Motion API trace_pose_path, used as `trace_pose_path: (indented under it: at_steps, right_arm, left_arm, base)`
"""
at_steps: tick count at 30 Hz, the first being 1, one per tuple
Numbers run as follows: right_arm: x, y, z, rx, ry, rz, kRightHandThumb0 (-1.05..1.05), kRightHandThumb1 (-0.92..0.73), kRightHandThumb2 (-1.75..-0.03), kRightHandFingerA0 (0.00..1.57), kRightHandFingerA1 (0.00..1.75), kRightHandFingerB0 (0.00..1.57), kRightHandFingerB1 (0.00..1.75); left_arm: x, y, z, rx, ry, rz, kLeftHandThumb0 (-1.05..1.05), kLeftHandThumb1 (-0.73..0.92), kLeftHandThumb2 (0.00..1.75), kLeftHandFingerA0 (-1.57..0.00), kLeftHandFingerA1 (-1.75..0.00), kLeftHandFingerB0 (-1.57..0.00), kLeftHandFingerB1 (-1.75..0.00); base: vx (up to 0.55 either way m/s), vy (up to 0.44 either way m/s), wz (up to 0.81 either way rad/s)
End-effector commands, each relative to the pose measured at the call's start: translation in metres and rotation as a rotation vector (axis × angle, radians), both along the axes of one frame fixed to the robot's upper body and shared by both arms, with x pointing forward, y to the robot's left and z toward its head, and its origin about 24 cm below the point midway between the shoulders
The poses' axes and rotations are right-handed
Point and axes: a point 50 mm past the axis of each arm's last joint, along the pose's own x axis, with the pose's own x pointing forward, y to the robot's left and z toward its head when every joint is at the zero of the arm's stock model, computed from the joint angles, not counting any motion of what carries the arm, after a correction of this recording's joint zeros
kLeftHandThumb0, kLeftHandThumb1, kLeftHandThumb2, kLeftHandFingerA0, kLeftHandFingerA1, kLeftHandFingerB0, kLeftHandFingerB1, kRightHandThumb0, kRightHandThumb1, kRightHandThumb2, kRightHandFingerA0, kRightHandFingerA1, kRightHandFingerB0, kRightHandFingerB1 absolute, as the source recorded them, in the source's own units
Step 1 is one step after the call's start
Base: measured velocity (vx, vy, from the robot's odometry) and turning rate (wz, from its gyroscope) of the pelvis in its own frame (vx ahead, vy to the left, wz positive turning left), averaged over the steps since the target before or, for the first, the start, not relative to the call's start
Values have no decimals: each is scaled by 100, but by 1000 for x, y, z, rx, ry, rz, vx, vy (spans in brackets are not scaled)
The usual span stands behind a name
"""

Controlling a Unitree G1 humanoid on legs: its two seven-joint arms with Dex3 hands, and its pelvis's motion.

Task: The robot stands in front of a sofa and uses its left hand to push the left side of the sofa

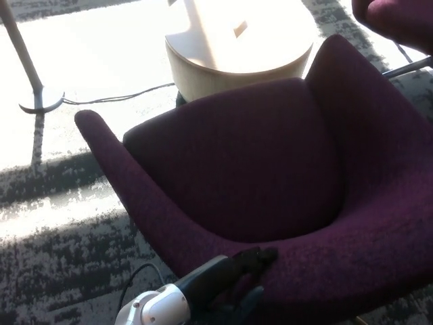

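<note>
The left hand (pixel 233 281) presses on the near left edge of the purple sofa (pixel 270 176), which sits on patterned carpet (pixel 61 264) before a round wooden table (pixel 230 57). Whether its fingers are spread or curled I cannot tell. The push looks underway, contact made, with more shoving probably left.

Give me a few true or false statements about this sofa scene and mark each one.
1. The left hand rests against the sofa's near edge. True.
2. The sofa is green. False: it is dark purple.
3. A round pale table stands behind the sofa. True.
4. A cushion lies on the seat. False: the seat is bare.
5. A cable runs along the floor from the lamp base. True.
</note>
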Motion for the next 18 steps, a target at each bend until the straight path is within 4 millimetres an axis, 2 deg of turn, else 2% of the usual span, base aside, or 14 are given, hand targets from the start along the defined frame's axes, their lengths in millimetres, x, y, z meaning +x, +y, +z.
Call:
trace_pose_path:
  at_steps: [1,8,9,13,15,18]
  right_arm:
    - [-2,-5,0,-6,4,-5,-45,-65,-60,80,75,71,47]
    - [-2,-4,-1,-13,11,-10,-45,-64,-59,80,76,71,47]
    - [-3,-4,0,-9,7,-8,-46,-65,-60,79,72,71,46]
    - [-3,-4,0,-9,4,-7,-45,-65,-60,79,73,72,47]
    - [-2,-3,-1,-14,9,-4,-46,-65,-60,80,76,71,47]
    - [-3,-4,-1,-14,12,-7,-46,-65,-60,79,75,71,47]
  left_arm:
    - [-5,4,-6,-7,30,-4,-99,84,123,-4,-20,-10,-14]
    - [-2,25,-8,-67,82,64,-103,85,122,-2,-13,-6,-11]
    - [0,30,-8,-48,66,77,-100,84,122,-4,-21,-9,-15]
    - [1,37,-8,-36,57,90,-98,83,122,-4,-20,-9,-14]
    - [4,54,-7,-28,50,125,-93,83,122,-1,-19,-4,-17]
    - [5,58,-7,-20,41,128,-89,82,122,0,-19,-1,-18]
  base:
    - [0,0,0]
    - [0,0,0]
    - [0,0,0]
    - [0,0,0]
    - [0,0,0]
    - [0,0,0]
